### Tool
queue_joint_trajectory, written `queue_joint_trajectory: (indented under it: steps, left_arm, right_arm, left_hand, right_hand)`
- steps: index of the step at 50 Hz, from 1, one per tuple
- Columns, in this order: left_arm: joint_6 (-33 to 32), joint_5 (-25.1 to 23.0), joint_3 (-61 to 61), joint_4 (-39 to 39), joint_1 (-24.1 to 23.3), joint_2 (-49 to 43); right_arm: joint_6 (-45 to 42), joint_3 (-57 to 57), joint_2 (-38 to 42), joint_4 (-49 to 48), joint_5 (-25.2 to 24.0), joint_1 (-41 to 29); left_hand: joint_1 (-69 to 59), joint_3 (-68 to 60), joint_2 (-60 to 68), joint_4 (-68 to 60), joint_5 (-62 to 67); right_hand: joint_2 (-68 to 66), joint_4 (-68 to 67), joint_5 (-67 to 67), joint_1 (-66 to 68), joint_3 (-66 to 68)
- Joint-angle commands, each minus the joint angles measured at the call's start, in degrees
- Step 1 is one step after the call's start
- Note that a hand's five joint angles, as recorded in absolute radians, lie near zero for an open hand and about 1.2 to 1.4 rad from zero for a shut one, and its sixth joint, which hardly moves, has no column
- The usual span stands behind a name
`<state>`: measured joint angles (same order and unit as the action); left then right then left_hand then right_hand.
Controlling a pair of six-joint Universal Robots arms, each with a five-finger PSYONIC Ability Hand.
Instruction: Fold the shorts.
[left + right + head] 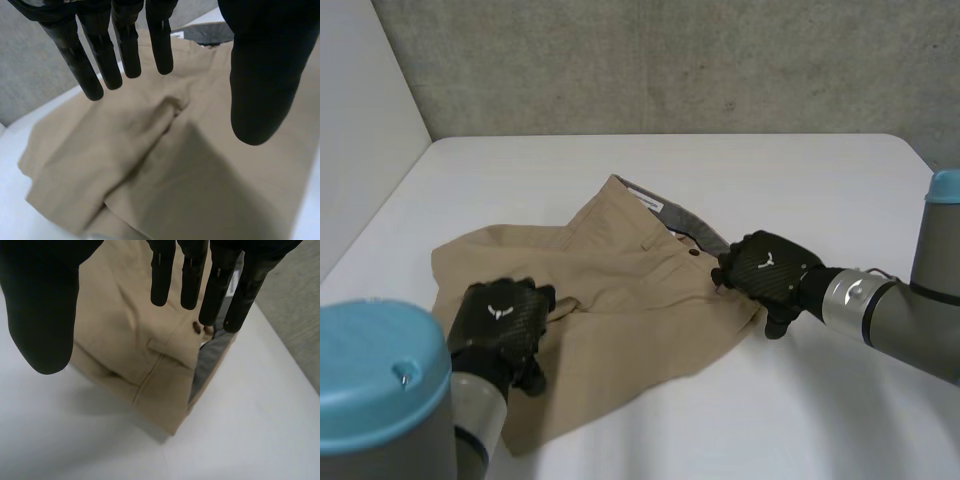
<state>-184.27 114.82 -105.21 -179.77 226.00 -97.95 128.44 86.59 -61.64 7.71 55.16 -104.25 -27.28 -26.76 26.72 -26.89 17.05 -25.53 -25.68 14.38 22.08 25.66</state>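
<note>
Head view puts the tan shorts (620,300) crumpled at the middle of the white surface (820,180). I see my left hand (500,318) over their 8 o'clock side and my right hand (770,270) at their 3 o'clock edge (by the button (694,253)), both with fingers straight, thumbs apart, gripping nothing.

— How is the left hand (500,320) looking?
— It is showing a black shell with a small white mark on its back. The right hand (767,270) is carrying the same mark.
— And the arms?
— The right arm (905,322) is showing a grey tube behind a shiny silver wrist ring (850,297), with a light-blue cap (945,186) topping its joint. A bigger light-blue cap (375,370), bearing a small dark dot, is covering the left arm's grey joint (470,425).
</note>
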Motion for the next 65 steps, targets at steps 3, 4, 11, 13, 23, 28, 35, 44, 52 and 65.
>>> queue_joint_trajectory:
  steps: [3, 4, 11, 13, 23, 28, 35, 44, 52, 65]
  left_arm:
    - [3.0, -0.6, -4.6, 1.1, -1.5, 1.3]
    - [3.0, -0.7, -4.8, 1.3, -1.7, 1.3]
    - [3.0, -0.9, -6.2, 2.1, -4.6, 1.2]
    - [3.0, -0.9, -6.7, 2.1, -5.2, 1.1]
    - [3.0, -0.9, -7.4, 2.1, -6.0, 0.1]
    - [3.0, -0.6, -7.2, 2.0, -5.8, -2.0]
    - [3.0, -0.4, -7.4, 1.7, -5.6, -3.5]
    - [2.9, -0.4, -7.2, 0.6, -3.3, -6.5]
    - [2.5, -0.4, -7.2, -1.2, -2.3, -7.6]
    - [2.3, -0.4, -6.9, -3.8, -1.2, -10.4]
  right_arm:
    - [-2.4, -0.2, 3.5, -6.9, 0.5, 0.4]
    - [-2.4, -0.1, 3.9, -8.4, 0.6, 0.4]
    - [-2.4, -0.5, 6.5, -10.9, 0.8, 0.4]
    - [-2.5, -0.5, 7.1, -11.0, 0.7, 0.4]
    - [-5.5, -1.5, 9.2, -11.3, 1.5, 0.3]
    - [-5.3, -2.7, 10.0, -11.3, 2.6, 0.3]
    - [-2.5, -4.1, 10.1, -11.3, 3.1, 0.0]
    - [4.4, -4.1, 9.3, -11.0, 3.4, -0.3]
    - [4.6, -3.9, 8.4, -10.7, 3.5, -0.3]
    - [4.6, -3.5, 8.2, -10.6, 3.5, -0.3]
  left_hand:
    - [-7.3, -7.8, 7.9, -7.7, 7.6]
    - [-7.3, -7.8, 7.9, -7.7, 7.6]
    - [-7.3, -7.8, 7.9, -7.7, 7.6]
    - [-7.3, -7.8, 7.9, -7.7, 7.6]
    - [-6.5, -7.0, 7.0, -6.9, 6.7]
    - [-6.3, -6.8, 6.9, -6.7, 6.5]
    - [-5.5, -6.0, 6.0, -5.9, 5.7]
    - [-5.5, -6.0, 6.0, -5.9, 5.7]
    - [-6.8, -7.3, 7.4, -7.2, 7.0]
    - [-11.0, -11.5, 11.6, -11.4, 11.2]
  right_hand:
    - [-15.8, -15.7, 17.0, 19.3, 15.7]
    - [-18.7, -18.5, 19.8, 22.1, 18.5]
    - [-19.5, -19.4, 20.7, 23.0, 19.4]
    - [-19.4, -19.2, 20.5, 22.8, 19.2]
    - [-18.9, -18.7, 20.0, 22.3, 18.7]
    - [-37.1, -37.0, 38.3, 40.6, 37.0]
    - [-54.5, -54.3, 55.6, 57.9, 54.3]
    - [-54.5, -54.3, 55.6, 57.9, 54.3]
    - [-54.5, -54.3, 55.6, 57.9, 54.3]
    - [-54.5, -54.3, 55.6, 57.9, 54.3]
